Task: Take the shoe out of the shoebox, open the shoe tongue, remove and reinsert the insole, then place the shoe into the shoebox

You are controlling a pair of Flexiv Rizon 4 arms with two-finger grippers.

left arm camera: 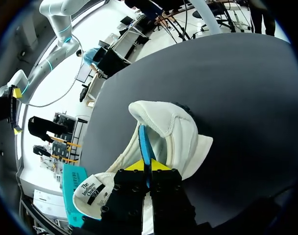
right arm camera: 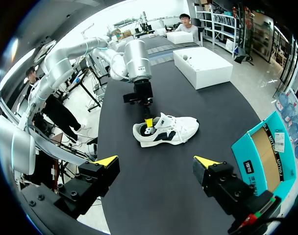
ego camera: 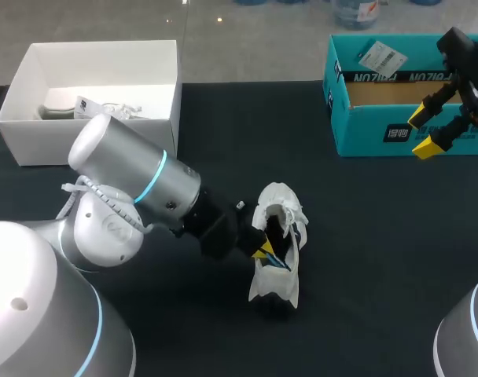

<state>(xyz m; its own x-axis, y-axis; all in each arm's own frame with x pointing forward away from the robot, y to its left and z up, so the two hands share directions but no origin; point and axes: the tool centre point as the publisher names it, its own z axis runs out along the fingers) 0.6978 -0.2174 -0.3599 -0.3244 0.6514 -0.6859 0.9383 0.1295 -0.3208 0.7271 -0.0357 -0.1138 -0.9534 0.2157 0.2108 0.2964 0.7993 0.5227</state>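
My left gripper (left arm camera: 148,169) pinches the blue insole (left arm camera: 145,142) at the mouth of the white shoe (left arm camera: 176,129) mid-table (ego camera: 380,259), probably sliding it out or in, while farther off my right gripper (ego camera: 422,133) hangs spread by the teal shoebox (ego camera: 373,133), likely waiting

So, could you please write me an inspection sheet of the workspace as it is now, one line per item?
Surface: black table, no spills seen.
Job's things: white shoe upright mid-table; blue insole partly out of it; teal shoebox open, far right.
Clutter: white box, open, far left, with loose items inside that I cannot identify.
Hands: left hand shut on the blue insole at the shoe's opening; right hand open, empty, raised near the teal shoebox.
Cables: white cable along the left arm; nothing seen on the table.
Surroundings: nothing seen touching or reaching over the table.
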